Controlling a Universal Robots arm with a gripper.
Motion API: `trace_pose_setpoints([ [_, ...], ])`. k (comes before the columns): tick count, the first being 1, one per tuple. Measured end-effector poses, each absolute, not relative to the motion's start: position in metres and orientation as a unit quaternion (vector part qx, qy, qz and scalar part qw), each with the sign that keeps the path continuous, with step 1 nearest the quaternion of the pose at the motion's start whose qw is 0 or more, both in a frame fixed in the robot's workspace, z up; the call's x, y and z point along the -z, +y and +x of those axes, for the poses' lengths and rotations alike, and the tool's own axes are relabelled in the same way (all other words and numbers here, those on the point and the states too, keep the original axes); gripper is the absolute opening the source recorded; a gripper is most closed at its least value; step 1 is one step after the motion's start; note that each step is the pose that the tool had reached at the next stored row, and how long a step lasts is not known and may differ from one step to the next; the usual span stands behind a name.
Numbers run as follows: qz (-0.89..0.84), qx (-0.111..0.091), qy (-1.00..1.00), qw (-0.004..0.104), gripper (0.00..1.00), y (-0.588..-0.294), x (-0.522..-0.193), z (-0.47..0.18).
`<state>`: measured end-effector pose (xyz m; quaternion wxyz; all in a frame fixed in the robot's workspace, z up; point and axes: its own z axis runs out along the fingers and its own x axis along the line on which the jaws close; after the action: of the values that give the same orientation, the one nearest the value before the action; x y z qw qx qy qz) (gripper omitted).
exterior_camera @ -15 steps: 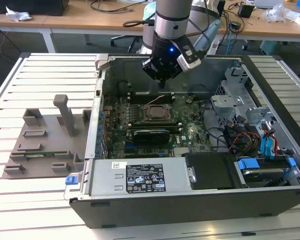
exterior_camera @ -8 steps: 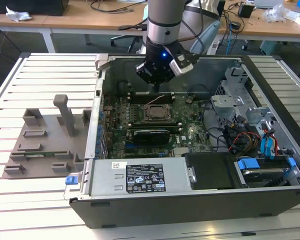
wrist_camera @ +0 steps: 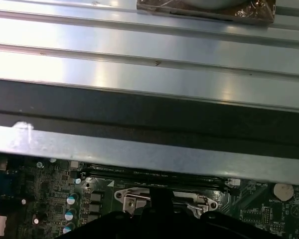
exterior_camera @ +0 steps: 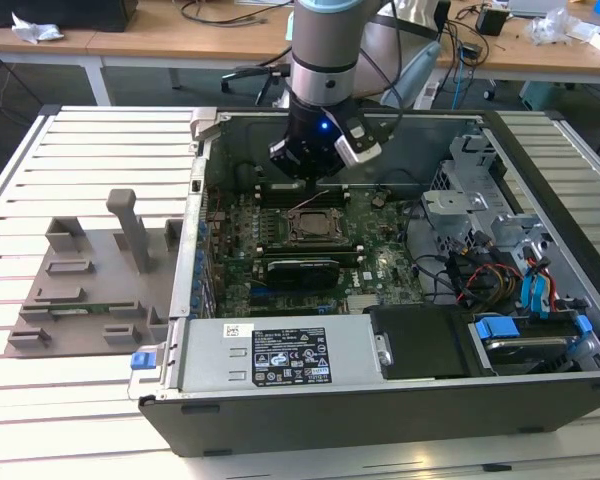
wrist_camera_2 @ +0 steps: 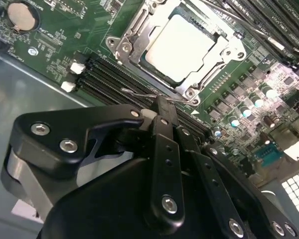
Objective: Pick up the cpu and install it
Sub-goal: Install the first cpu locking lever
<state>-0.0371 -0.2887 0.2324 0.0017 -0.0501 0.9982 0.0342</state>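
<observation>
The cpu (wrist_camera_2: 182, 46), a flat square chip with a silvery top, lies seated in the dark metal-edged socket frame (wrist_camera_2: 139, 37) on the green motherboard (exterior_camera: 380, 262). From the exterior view the cpu (exterior_camera: 310, 226) is a small square in the middle of the board. My gripper (wrist_camera_2: 162, 102) hangs just beside the socket's edge. Its black fingers (wrist_camera_2: 165, 149) are shut together with nothing between them, and their tip is next to the thin wire lever (wrist_camera_2: 139, 93) of the socket. In the first wrist view the socket frame (wrist_camera: 164, 198) sits right past the gripper's dark body.
The open computer case (exterior_camera: 205, 160) rests on a slatted metal table (exterior_camera: 90, 150). Memory slots (wrist_camera_2: 109, 79) run beside the socket; a long black card (exterior_camera: 300, 270) lies in front of it. Drive bays and cables (exterior_camera: 510, 280) fill the exterior view's right. A grey fixture (exterior_camera: 90, 280) stands outside the case.
</observation>
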Motion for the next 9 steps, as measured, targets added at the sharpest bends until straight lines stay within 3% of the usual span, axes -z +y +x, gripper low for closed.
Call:
trace_pose_setpoints([
  [9,-0.053,-0.034,0.998,0.001,0.11,-0.2835,-0.2234,-0.0372],
])
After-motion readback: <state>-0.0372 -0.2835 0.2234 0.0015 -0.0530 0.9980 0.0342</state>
